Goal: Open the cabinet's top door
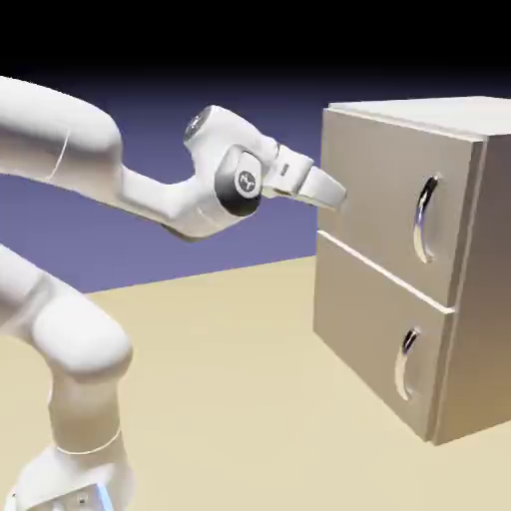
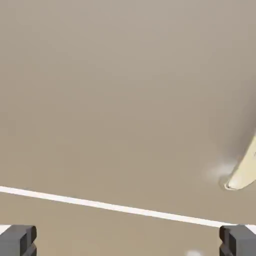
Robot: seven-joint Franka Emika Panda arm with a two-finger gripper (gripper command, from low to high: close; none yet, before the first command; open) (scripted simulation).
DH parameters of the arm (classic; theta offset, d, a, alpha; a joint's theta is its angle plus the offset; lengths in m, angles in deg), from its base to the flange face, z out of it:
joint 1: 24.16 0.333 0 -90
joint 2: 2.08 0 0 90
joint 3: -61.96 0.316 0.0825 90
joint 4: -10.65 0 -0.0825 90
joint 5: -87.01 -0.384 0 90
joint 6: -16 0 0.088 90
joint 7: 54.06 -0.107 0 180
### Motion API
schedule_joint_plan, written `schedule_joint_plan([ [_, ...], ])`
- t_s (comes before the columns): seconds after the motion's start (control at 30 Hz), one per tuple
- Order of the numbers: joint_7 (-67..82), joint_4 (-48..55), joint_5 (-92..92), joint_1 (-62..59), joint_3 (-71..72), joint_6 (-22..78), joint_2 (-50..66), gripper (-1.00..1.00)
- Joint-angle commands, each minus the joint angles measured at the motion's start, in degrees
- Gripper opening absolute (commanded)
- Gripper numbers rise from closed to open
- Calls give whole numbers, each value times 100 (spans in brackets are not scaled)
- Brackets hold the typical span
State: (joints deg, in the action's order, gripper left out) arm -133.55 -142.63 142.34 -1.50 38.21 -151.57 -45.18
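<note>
Spreading wide and holding nothing, your gripper [image 1: 334, 190] sits at the left edge of the top door [image 1: 384, 205], close to the panel. Door's silver handle [image 1: 426, 220] is at 3 o'clock from it, apart. Cabinet [image 1: 399, 269] stands shut on the worktop [image 1: 230, 399], lower panel [image 1: 374, 334] at 5 o'clock.

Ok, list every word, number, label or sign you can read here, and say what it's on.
No readable text in either view.
Arm: a small white mark on the dark round wrist cap, too small to read.
Cabinet, top door, handles: plain, no labels.
Hand view: only bare panel and the seam, no writing.
</note>
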Motion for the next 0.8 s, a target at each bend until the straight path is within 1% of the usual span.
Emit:
schedule_joint_plan([
  [0.0,-167,35,250,99,-107,29,-47,0],
  [0.77,-4002,835,5981,2375,-2567,695,-1129,0],
])
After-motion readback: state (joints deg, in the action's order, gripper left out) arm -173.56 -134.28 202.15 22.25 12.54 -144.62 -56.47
